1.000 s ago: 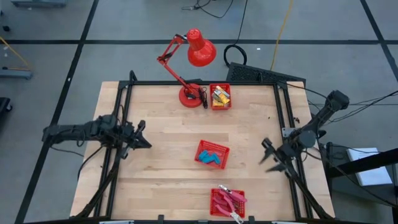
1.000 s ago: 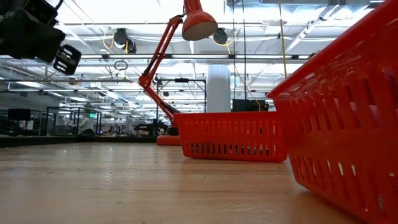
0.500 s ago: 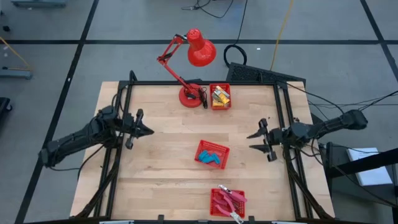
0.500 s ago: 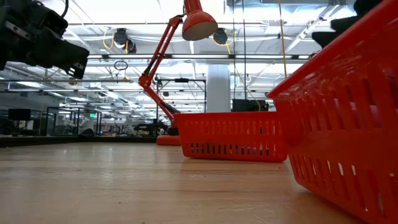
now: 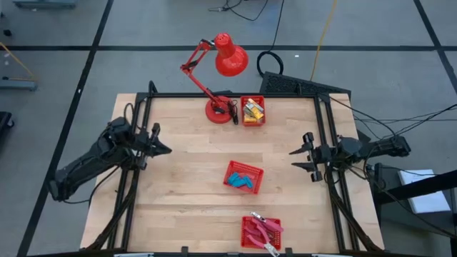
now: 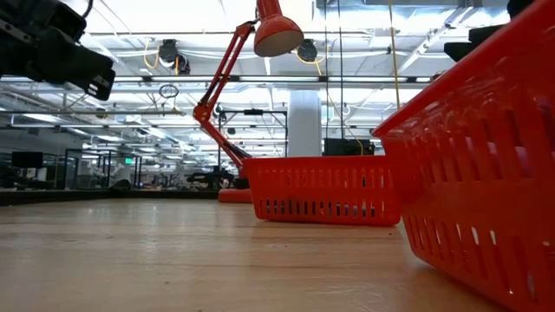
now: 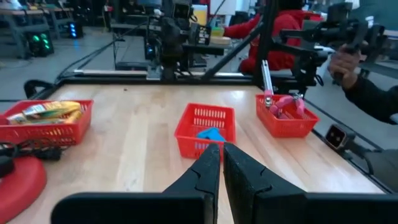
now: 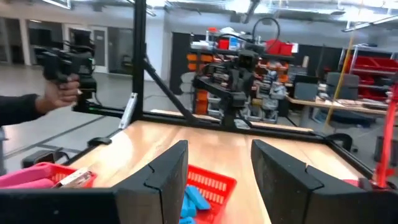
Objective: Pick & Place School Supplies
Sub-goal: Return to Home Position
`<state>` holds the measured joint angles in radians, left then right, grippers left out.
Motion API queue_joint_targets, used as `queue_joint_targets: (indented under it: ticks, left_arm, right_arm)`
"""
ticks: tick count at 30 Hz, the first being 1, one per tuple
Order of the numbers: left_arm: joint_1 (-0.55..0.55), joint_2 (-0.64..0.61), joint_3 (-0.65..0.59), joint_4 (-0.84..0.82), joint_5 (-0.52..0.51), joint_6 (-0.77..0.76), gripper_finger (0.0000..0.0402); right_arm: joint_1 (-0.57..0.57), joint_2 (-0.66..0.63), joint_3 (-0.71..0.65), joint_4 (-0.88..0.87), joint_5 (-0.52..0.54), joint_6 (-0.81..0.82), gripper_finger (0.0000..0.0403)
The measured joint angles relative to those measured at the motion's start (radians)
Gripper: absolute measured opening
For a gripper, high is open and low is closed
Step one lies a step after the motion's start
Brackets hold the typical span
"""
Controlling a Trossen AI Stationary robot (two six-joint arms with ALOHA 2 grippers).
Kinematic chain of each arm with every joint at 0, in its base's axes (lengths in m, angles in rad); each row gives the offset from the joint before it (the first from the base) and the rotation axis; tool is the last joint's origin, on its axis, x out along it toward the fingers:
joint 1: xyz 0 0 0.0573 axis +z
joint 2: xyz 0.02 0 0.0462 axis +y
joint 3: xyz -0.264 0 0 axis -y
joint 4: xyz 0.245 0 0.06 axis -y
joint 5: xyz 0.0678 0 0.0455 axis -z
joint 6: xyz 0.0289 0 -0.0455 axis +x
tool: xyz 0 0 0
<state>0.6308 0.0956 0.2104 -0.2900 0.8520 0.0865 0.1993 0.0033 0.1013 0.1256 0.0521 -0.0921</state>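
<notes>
Three red mesh baskets hold the supplies. Yellow tube-like pieces (image 5: pixel 251 109) lie in the far basket. Light-blue blocks (image 5: pixel 243 180) lie in the middle basket and show again as blue blocks (image 7: pixel 211 134). Red-handled pliers (image 5: pixel 265 230) fill the near basket. My left gripper (image 5: pixel 166 149) hovers shut over the table's left part, pointing toward the middle basket; its own view shows it as left gripper (image 7: pixel 217 152). My right gripper (image 5: pixel 303 160) hovers open over the right part, shown as right gripper (image 8: pixel 217 163), facing the blue blocks (image 8: pixel 193 200).
A red desk lamp (image 5: pixel 218 75) stands at the far edge beside the far basket (image 5: pixel 243 120). A black frame (image 5: pixel 323 128) runs around the table. A person's hand (image 8: pixel 59 93) holds a device beyond the table. Bare wood (image 5: pixel 186 185) lies between the left gripper and the middle basket (image 5: pixel 232 168).
Both arms have swung toward the table's far edge. My right gripper moved from near the right frame's lower part up to the table's mid-height and now points level toward the left. My left gripper shifted slightly toward the far edge. Nothing in the baskets moved.
</notes>
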Motion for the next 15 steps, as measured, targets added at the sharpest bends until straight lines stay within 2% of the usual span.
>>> queue_joint_targets:
  ticks: [6,9,15]
  left_arm:
    - [0.032,-0.091,0.003,-0.030,-0.021,-0.042,0.0021]
    - [0.043,-0.089,0.002,-0.043,-0.031,-0.061,0.0021]
    - [0.036,-0.089,-0.019,0.074,-0.032,-0.131,0.0021]
  right_arm:
    - [0.005,0.000,-0.007,0.000,0.026,-0.002,0.0167]
    - [0.006,-0.001,-0.005,0.000,0.029,0.000,0.0167]
    - [0.005,0.000,-0.005,-0.033,0.029,0.026,0.0167]
